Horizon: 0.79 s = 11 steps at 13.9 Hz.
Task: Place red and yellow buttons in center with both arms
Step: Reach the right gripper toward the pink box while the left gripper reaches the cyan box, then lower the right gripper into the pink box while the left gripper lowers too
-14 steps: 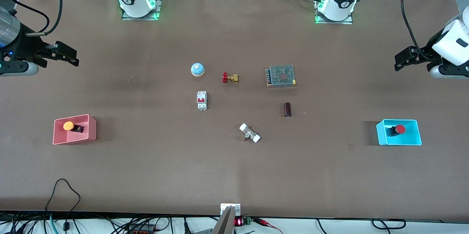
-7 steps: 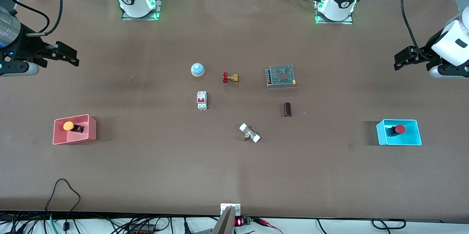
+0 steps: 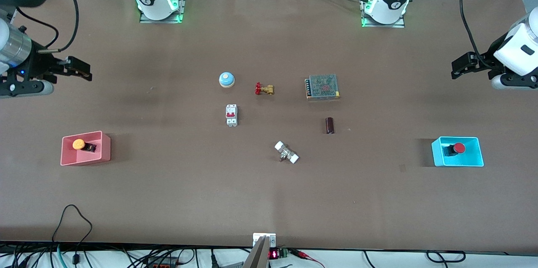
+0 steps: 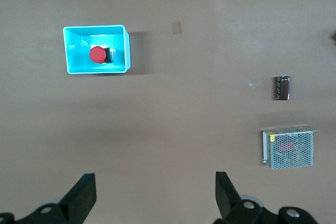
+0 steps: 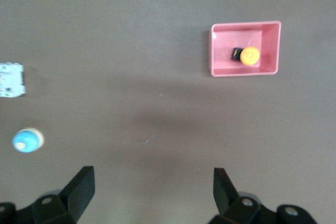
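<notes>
The orange-yellow button (image 3: 78, 144) lies in the pink tray (image 3: 105, 152) toward the right arm's end of the table. The red button (image 3: 459, 148) lies in the cyan tray (image 3: 476, 161) toward the left arm's end. My right gripper (image 3: 86, 71) is open and empty, up over bare table. Its wrist view shows the yellow button (image 5: 250, 55) in the pink tray (image 5: 216, 51), clear of the gripper (image 5: 154, 190). My left gripper (image 3: 456, 69) is open and empty over bare table. Its wrist view shows the red button (image 4: 97, 55) in the cyan tray (image 4: 69, 51), clear of the gripper (image 4: 156, 192). The centre (image 3: 279, 121) is bare brown tabletop.
Round the centre lie a light-blue dome (image 3: 226, 79), a brass valve with a red handle (image 3: 264, 89), a white circuit breaker (image 3: 231, 115), a metal mesh box (image 3: 323, 87), a dark cylinder (image 3: 330, 125) and a white-capped fitting (image 3: 286, 152).
The right arm has shifted a little and its gripper has turned slightly. The left gripper has barely moved. Both buttons lie where they were.
</notes>
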Tool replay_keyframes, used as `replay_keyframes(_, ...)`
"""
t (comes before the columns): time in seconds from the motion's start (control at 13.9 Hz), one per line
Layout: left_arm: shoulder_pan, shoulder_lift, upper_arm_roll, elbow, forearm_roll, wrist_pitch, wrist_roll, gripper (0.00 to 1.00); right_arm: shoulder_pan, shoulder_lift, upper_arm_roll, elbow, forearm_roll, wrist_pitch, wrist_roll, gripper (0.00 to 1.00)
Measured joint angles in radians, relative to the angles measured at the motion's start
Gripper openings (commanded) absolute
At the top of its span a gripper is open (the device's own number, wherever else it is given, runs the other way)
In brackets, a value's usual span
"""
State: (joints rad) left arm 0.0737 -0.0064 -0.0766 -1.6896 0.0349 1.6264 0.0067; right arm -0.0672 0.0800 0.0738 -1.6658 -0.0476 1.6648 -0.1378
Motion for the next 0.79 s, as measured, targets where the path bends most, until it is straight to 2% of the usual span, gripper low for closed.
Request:
replay_keyframes(0.22, 0.000, 0.002, 0.000, 0.000, 0.000, -0.002, 0.000, 1.00, -0.060, 0.044, -0.003, -0.035, -0.019, 0.084, -0.059, 1.00)
replay_keyframes(0.43, 0.000, 0.041, -0.001, 0.008, 0.000, -0.009, 0.000, 1.00, -0.115, 0.125, -0.006, -0.040, -0.074, 0.201, -0.129, 1.00)
replay_keyframes(0.58, 0.005, 0.113, 0.000, 0.031, 0.000, -0.009, 0.000, 1.00, -0.144, 0.181, -0.007, -0.042, -0.094, 0.294, -0.180, 1.00)
replay_keyframes(0.79, 0.065, 0.294, 0.005, 0.129, 0.001, 0.008, 0.000, 1.00, -0.181, 0.259, -0.008, -0.044, -0.096, 0.427, -0.231, 1.00)
